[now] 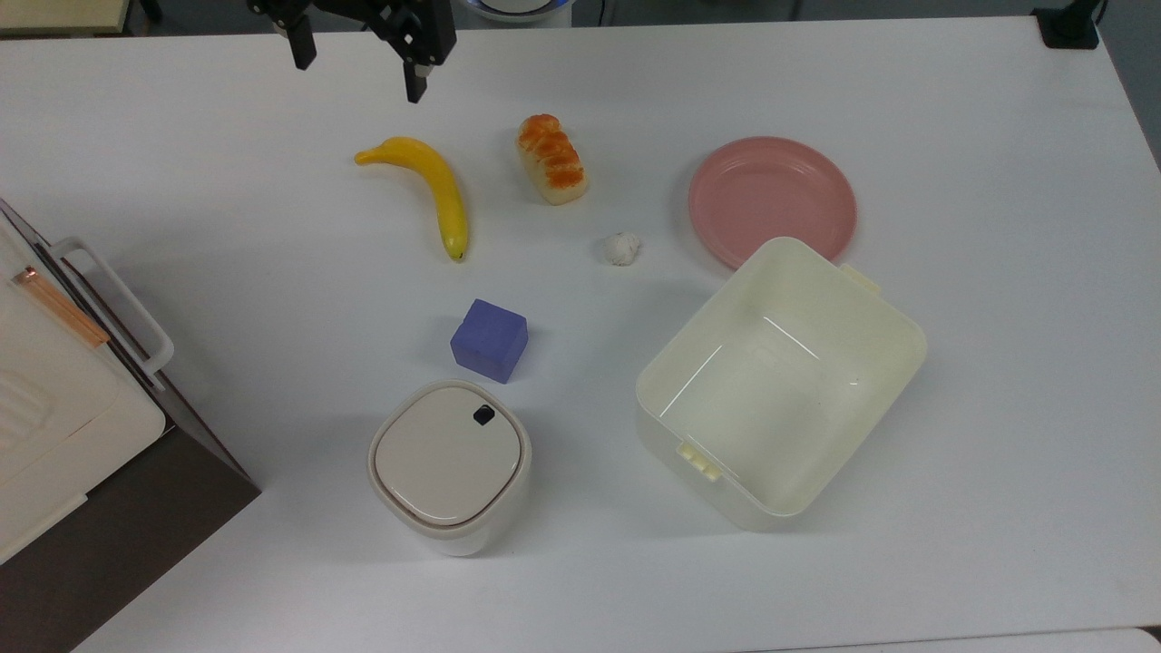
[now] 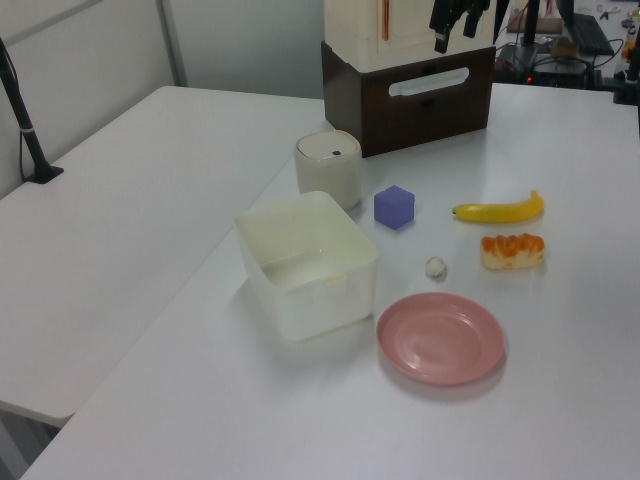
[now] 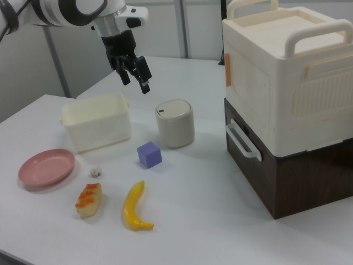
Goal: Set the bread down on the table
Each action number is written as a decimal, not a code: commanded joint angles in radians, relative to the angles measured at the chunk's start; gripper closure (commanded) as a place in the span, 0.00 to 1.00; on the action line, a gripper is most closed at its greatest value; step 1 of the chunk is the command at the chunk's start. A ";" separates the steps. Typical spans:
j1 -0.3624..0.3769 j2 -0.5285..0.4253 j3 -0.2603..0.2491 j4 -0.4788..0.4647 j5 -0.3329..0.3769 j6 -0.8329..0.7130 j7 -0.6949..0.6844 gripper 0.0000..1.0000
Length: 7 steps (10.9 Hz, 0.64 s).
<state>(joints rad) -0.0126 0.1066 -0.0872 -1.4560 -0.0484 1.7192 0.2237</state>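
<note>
The bread [image 1: 551, 159] lies flat on the white table [image 1: 998, 363], between the banana and the pink plate; it also shows as bread [image 2: 512, 250] and bread [image 3: 89, 200]. Nothing touches it. My gripper [image 1: 356, 63] hangs high above the table's far edge in the top view, well to the top view's left of the bread, open and holding nothing. In the left view the gripper [image 2: 455, 32] is in front of the stacked boxes. In the right view the gripper [image 3: 135, 81] hovers above the cream bin and the canister.
A yellow banana [image 1: 434, 190], a small white ball [image 1: 621, 248], a pink plate [image 1: 771, 199], a blue cube [image 1: 490, 339], an open cream bin [image 1: 780, 381] and a lidded canister [image 1: 449, 462] stand on the table. Stacked cream and brown boxes [image 3: 287, 99] occupy one corner.
</note>
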 commanded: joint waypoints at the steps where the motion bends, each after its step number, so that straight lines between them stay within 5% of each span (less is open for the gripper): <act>1: 0.029 -0.010 0.007 -0.009 0.024 -0.019 0.016 0.00; 7: 0.037 -0.061 0.009 -0.038 0.024 -0.087 -0.029 0.00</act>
<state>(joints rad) 0.0189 0.0785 -0.0731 -1.4576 -0.0451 1.6472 0.2168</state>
